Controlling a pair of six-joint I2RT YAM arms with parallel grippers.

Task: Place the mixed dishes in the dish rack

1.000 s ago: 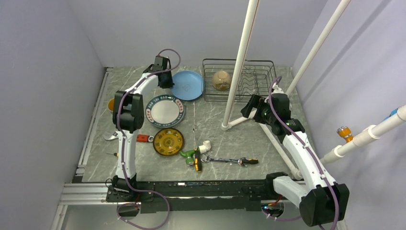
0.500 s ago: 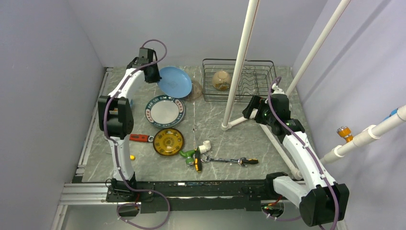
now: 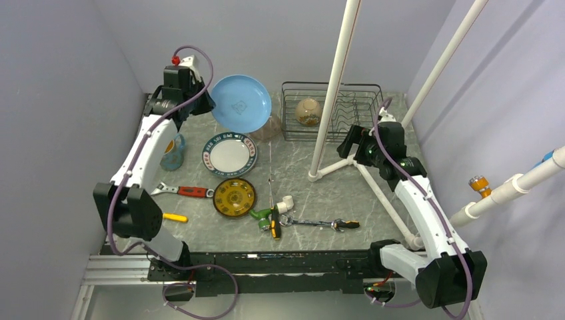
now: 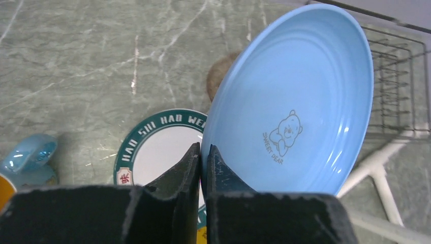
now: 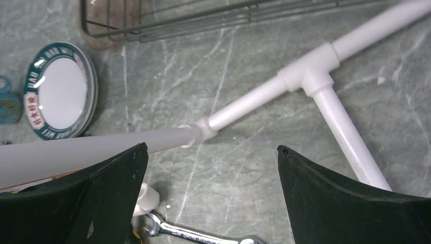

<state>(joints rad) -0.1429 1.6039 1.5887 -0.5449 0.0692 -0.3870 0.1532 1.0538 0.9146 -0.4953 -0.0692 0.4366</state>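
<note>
My left gripper (image 3: 208, 105) (image 4: 202, 148) is shut on the rim of the light-blue plate (image 3: 241, 103) (image 4: 300, 96) and holds it tilted on edge, high above the table, left of the black wire dish rack (image 3: 333, 110) (image 4: 396, 81). A whitish bowl (image 3: 308, 111) lies in the rack's left part. The white plate with green rim (image 3: 229, 154) (image 4: 152, 147) (image 5: 58, 89), the yellow-centred plate (image 3: 234, 197) and the teal mug (image 3: 172, 153) (image 4: 28, 160) rest on the table. My right gripper (image 3: 346, 141) (image 5: 212, 152) is open and empty, above the table by the rack's right front.
The white pipe frame (image 3: 333, 80) (image 5: 305, 76) stands in front of the rack. A red-handled tool (image 3: 190, 191), a yellow handle (image 3: 174, 217), green and yellow screwdrivers (image 3: 268, 217) and a wrench (image 3: 320, 223) (image 5: 193, 235) lie at the front.
My left arm has swung up and to the left, lifting the blue plate off the table and tipping it on edge. The teal mug has come into view. My right gripper barely moved.
</note>
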